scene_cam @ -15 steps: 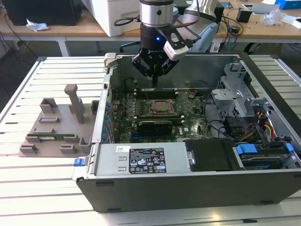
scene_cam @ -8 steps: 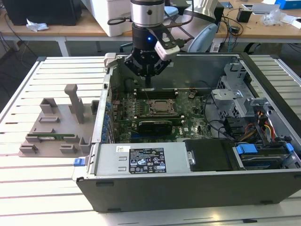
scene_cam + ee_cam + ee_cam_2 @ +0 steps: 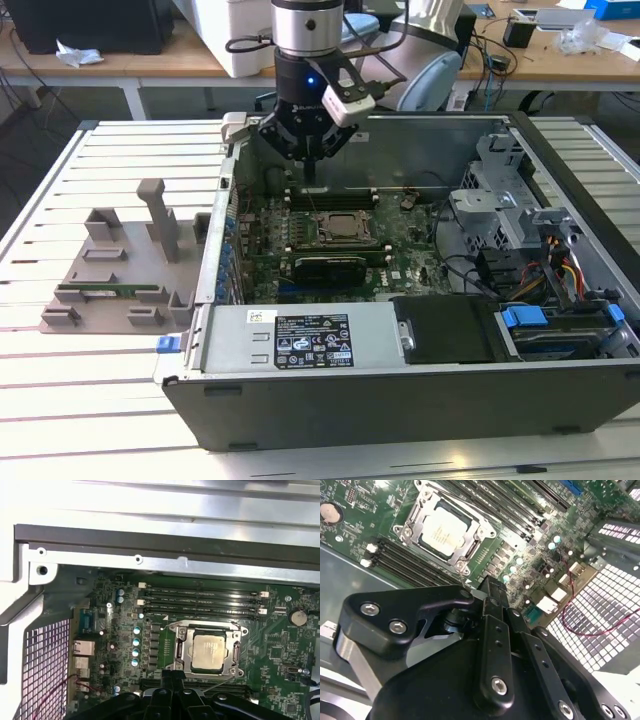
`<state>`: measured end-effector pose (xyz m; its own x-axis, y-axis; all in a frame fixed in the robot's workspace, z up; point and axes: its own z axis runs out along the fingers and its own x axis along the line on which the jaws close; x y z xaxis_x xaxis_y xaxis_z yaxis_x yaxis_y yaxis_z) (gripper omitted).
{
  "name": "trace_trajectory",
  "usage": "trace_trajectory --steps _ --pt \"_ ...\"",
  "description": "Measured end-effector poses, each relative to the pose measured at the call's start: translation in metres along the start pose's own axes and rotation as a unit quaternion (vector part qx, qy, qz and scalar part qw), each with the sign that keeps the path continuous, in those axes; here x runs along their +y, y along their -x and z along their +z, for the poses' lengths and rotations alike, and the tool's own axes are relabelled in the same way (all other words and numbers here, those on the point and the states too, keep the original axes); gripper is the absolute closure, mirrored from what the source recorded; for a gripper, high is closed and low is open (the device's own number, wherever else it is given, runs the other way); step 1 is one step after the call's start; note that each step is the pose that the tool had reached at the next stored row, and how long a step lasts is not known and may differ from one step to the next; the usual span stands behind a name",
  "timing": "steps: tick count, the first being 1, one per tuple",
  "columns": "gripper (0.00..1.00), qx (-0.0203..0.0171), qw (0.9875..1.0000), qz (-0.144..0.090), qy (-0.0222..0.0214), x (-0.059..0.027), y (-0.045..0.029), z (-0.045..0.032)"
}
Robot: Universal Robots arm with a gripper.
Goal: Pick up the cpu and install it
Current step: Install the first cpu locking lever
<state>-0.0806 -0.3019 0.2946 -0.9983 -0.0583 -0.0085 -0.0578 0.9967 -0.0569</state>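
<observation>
The cpu [image 3: 209, 651], a small square chip with a pale metal top, lies flat in the motherboard socket [image 3: 181, 652], inside its metal frame. It also appears in the second wrist view as the cpu [image 3: 442, 530] and in the exterior view as the cpu [image 3: 345, 228]. My gripper [image 3: 310, 172] hangs over the open computer case [image 3: 420, 400], above the memory slots just behind the socket. Its black fingers [image 3: 492, 630] are pressed together and shut, with nothing visible between them. The gripper [image 3: 172, 677] is clear of the chip.
Black memory slots [image 3: 200, 602] run beside the socket. A grey plastic fixture [image 3: 125, 265] sits on the slatted table at the exterior view's left. Drive cages and cables [image 3: 540, 260] fill the case at the exterior view's right. A red wire [image 3: 590, 625] loops near the perforated case wall.
</observation>
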Motion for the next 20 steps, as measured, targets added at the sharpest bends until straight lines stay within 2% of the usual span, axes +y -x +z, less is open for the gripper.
trace_trajectory --steps 9,13,20 --pt "0.89 0.0 1.0 0.0 0.0 0.0049 -0.0047 0.0009" --pt "0.89 0.0001 1.0 0.0 0.0 0.0165 -0.0061 0.0052" --pt "0.89 0.0 1.0 0.0 0.0 0.035 -0.0144 0.0161"
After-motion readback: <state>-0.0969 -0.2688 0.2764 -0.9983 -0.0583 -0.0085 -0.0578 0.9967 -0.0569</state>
